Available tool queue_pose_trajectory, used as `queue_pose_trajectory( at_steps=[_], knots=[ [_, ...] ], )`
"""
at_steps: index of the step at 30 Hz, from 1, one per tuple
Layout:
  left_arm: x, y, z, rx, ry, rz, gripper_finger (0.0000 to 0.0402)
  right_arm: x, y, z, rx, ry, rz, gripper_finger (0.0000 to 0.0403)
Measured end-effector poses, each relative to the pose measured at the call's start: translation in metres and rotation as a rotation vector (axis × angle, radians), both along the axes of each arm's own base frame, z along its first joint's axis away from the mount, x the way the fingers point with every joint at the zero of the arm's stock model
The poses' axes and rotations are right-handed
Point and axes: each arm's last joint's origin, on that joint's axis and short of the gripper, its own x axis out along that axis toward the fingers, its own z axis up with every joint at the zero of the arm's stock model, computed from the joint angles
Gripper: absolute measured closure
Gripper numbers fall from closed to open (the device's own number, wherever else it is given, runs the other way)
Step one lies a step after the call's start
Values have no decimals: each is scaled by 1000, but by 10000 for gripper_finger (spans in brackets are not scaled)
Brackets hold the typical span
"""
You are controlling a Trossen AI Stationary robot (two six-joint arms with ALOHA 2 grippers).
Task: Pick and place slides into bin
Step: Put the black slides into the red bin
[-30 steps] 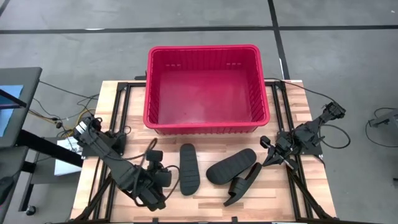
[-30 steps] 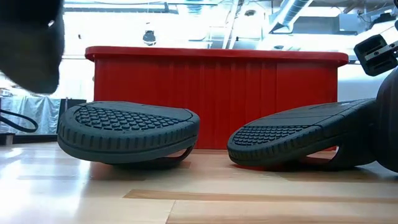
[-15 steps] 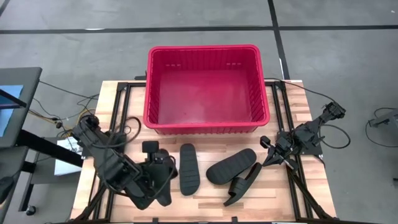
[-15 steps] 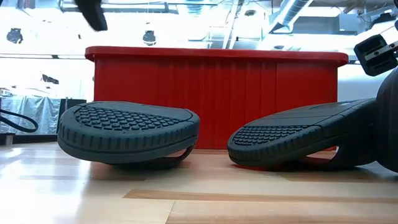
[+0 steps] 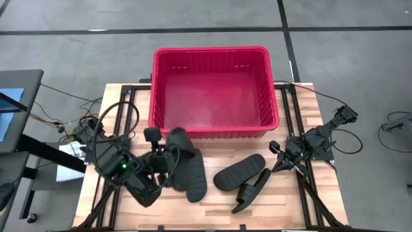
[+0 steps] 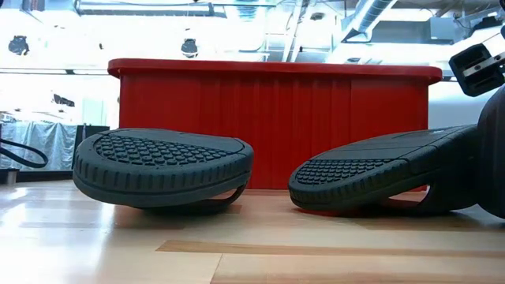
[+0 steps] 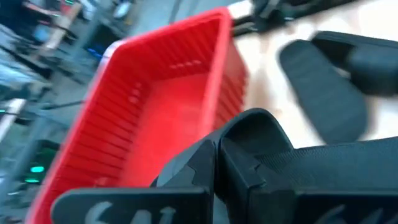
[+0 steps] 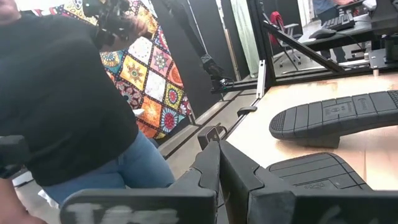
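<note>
High view: left tool [image 5: 166, 160] clamps 1 slide [image 5: 177, 143] just short of the bin [image 5: 210, 129] rim, which could snag it loose; right tool [image 5: 280, 161], fingers together, waits beside 3 slides [image 5: 239, 172] lying on the worktop [image 5: 212, 207].

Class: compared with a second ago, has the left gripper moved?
Yes. The left gripper, carrying a slide, has moved from the table's near edge toward the red bin.

Wooden table [image 5: 219, 203]: bore a red bin [image 5: 212, 125] at its far edge and three black slides. One slide [image 5: 196, 175] lay just beside the left gripper's fingers [image 5: 156, 158]; two slides [image 5: 239, 171] [image 5: 252, 191] overlapped near the right gripper [image 5: 278, 158].
</note>
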Motion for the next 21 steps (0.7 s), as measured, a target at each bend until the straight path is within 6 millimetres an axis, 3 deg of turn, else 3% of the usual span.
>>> queue_pose_trajectory(
  at_steps=[15, 21],
  knots=[
    [-1, 82, 30, 170, 55, 130, 401, 0, 0, 0, 0, 0, 0, 403],
    [4, 119, 45, 158, 61, 109, 401, 0, 0, 0, 0, 0, 0, 403]
  ],
)
